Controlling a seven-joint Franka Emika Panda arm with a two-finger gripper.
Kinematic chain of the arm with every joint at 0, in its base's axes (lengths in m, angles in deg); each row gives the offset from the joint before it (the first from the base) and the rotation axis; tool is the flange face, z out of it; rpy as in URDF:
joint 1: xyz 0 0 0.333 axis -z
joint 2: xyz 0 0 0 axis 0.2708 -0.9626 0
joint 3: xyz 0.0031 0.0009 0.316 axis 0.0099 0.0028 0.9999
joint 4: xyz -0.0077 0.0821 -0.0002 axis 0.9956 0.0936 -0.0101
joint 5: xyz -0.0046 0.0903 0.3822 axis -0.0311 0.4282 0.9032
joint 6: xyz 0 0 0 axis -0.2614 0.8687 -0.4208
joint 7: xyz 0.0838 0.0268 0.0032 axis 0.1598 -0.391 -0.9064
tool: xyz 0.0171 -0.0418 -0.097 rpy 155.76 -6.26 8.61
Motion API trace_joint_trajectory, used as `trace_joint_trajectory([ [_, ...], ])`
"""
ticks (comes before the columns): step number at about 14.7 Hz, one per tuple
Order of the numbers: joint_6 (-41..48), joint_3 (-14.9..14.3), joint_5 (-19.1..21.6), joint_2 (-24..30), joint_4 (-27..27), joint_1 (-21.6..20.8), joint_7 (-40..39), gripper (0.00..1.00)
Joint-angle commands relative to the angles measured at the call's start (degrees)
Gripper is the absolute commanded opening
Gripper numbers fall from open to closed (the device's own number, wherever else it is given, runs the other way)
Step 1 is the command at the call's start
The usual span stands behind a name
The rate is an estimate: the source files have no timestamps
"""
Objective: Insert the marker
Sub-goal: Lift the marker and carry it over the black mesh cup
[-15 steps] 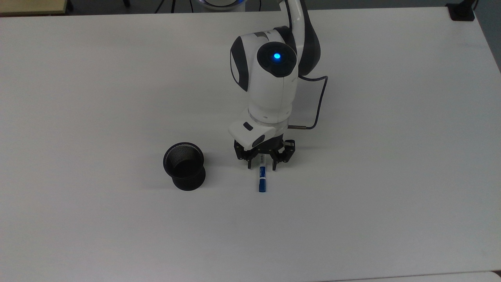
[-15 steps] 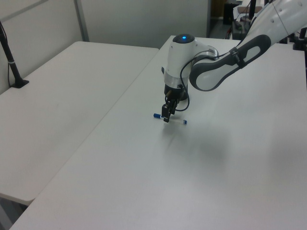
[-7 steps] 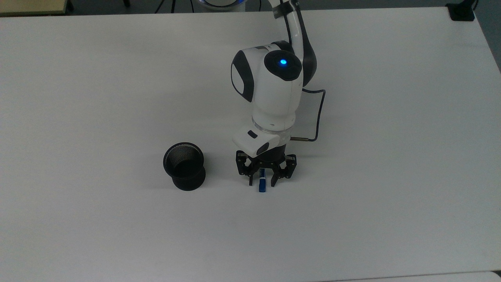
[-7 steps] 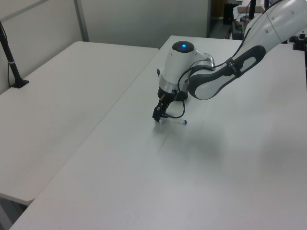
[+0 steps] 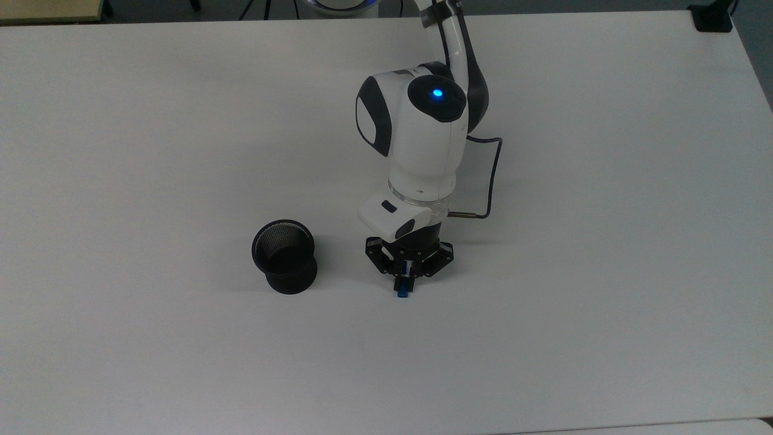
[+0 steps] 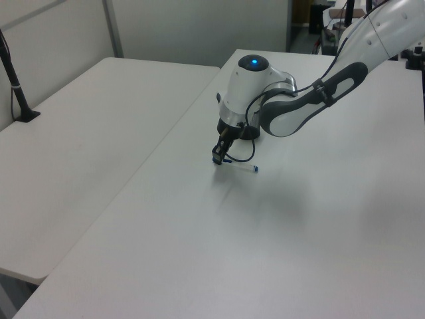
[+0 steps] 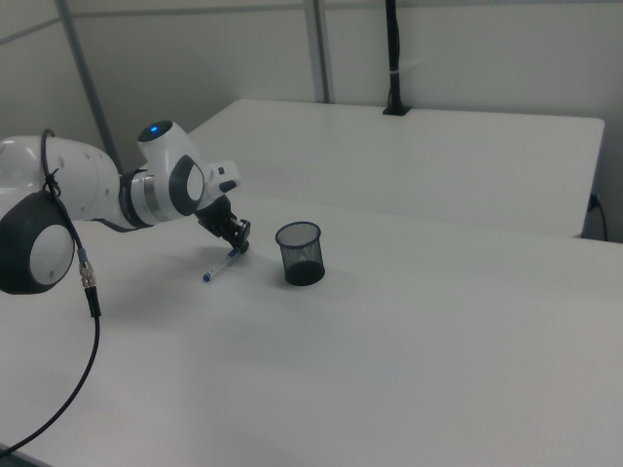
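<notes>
We count one marker (image 5: 403,289), one black mesh cup (image 5: 284,256), one robot arm (image 5: 423,142) with one claw (image 5: 403,277), and two white tabletops (image 7: 409,146).

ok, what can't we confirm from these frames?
- Top view: most of the marker is hidden under the gripper; its blue end pokes out.
- Any view: marker print too small to read.

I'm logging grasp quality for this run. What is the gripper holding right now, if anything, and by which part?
The gripper is shut on the marker, gripping it near its blue-capped end. The marker lies flat on the table.
</notes>
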Motion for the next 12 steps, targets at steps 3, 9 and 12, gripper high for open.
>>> trace_joint_trajectory([
  [3, -0.3, -1.1, -0.6, 4.1, 0.5, 0.3, 1.7, 0.10],
  [9, -0.2, -3.4, -0.3, 13.8, -3.6, 2.4, 1.9, 0.11],
  [12, -0.6, -3.4, -0.8, 18.7, -7.7, 4.7, 2.8, 0.11],
])
